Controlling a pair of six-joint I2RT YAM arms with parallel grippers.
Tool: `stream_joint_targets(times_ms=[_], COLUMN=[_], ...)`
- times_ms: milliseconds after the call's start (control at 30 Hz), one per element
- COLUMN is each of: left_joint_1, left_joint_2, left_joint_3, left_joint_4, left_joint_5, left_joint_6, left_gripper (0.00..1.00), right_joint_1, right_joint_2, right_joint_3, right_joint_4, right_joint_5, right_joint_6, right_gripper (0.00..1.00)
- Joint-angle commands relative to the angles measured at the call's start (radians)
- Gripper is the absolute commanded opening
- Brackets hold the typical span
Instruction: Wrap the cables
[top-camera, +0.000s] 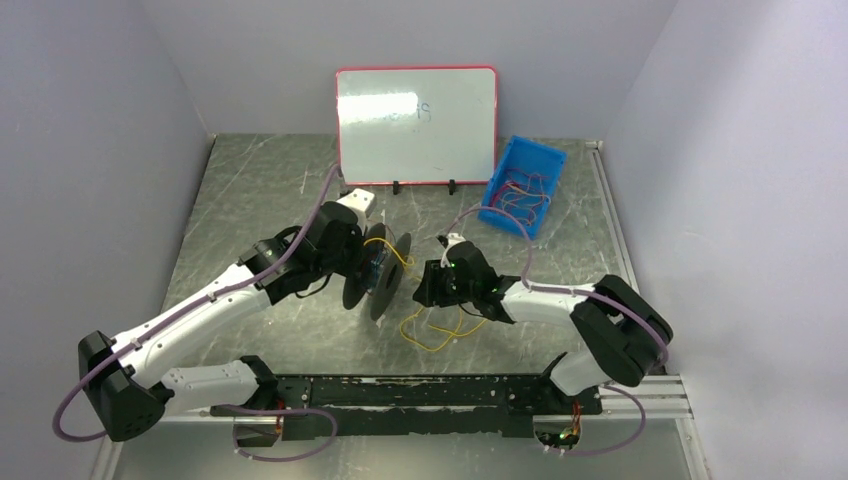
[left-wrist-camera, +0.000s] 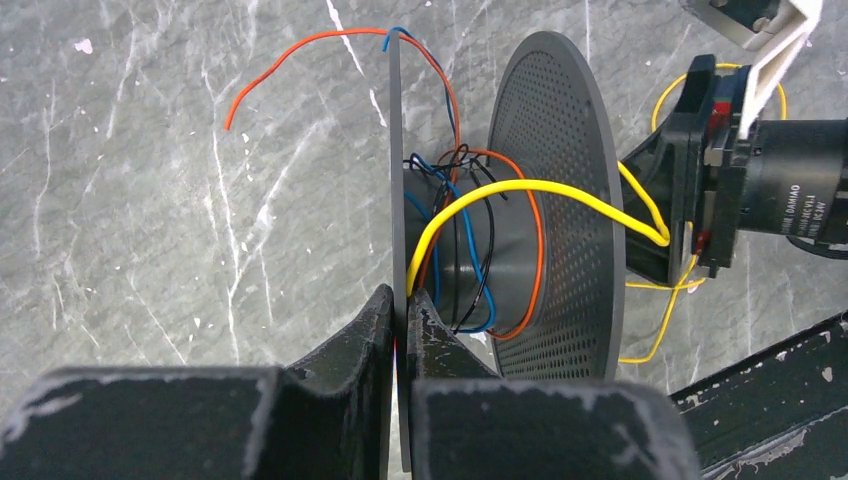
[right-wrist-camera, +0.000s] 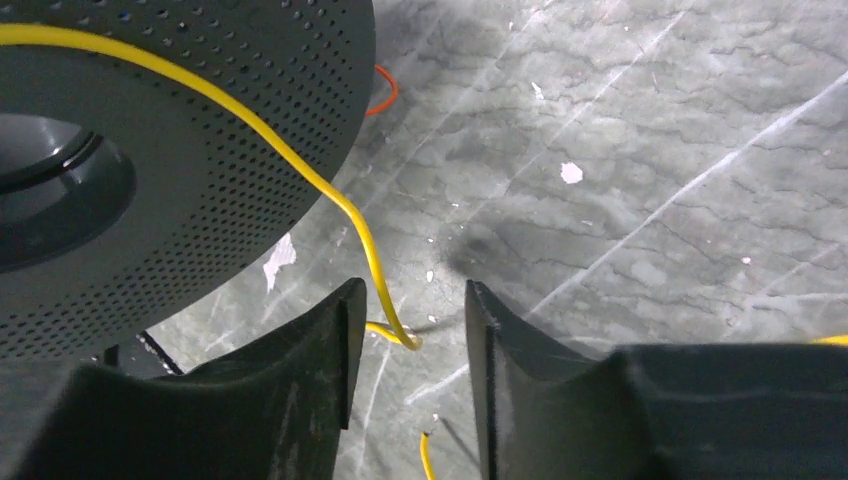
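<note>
Left gripper (left-wrist-camera: 400, 315) is clamped shut on the thin near flange of the grey spool (left-wrist-camera: 560, 200), holding it on edge over the marbled table (top-camera: 250, 180). Right gripper (right-wrist-camera: 408, 345) has its jaws apart, with the yellow cable (right-wrist-camera: 300, 168) running loosely between them (not pinched, as far as I can tell). On the hub, orange, blue and black wires (left-wrist-camera: 538, 250) are wound. The yellow one has barely a turn, slack lies on the table, and more cables (top-camera: 520, 195) wait in the blue bin (top-camera: 540, 148). Both sides of the spool look open.
</note>
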Motion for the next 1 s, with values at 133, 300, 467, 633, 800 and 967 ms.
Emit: stream_joint_targets(times_ms=[133, 300, 467, 633, 800, 967], left_joint_1=[0.006, 0.006, 0.006, 0.005, 0.007, 0.007], left_joint_2=[-0.054, -0.069, -0.088, -0.101, -0.111, -0.14], left_joint_3=[0.066, 0.101, 0.129, 0.173, 0.197, 0.193], left_joint_4=[0.023, -0.007, -0.029, -0.061, -0.089, -0.088], left_joint_5=[0.014, 0.017, 0.02, 0.025, 0.048, 0.105], left_joint_6=[-0.019, -0.013, -0.009, 0.003, 0.03, 0.059], left_gripper=[0.07, 0.07, 0.07, 0.07, 0.07, 0.07], right_joint_1=[-0.003, -0.004, -0.017, -0.053, -0.117, -0.171], right_joint_2=[0.026, -0.057, -0.171, -0.252, -0.274, -0.244], right_joint_3=[0.026, 0.063, 0.112, 0.2, 0.268, 0.305], right_joint_4=[0.098, 0.011, -0.092, -0.215, -0.258, -0.268], right_joint_5=[-0.005, 0.071, 0.195, 0.326, 0.352, 0.382], right_joint_6=[0.01, -0.027, -0.075, -0.141, -0.191, -0.214], right_gripper=[0.04, 0.0, 0.0, 0.0, 0.0, 0.0])
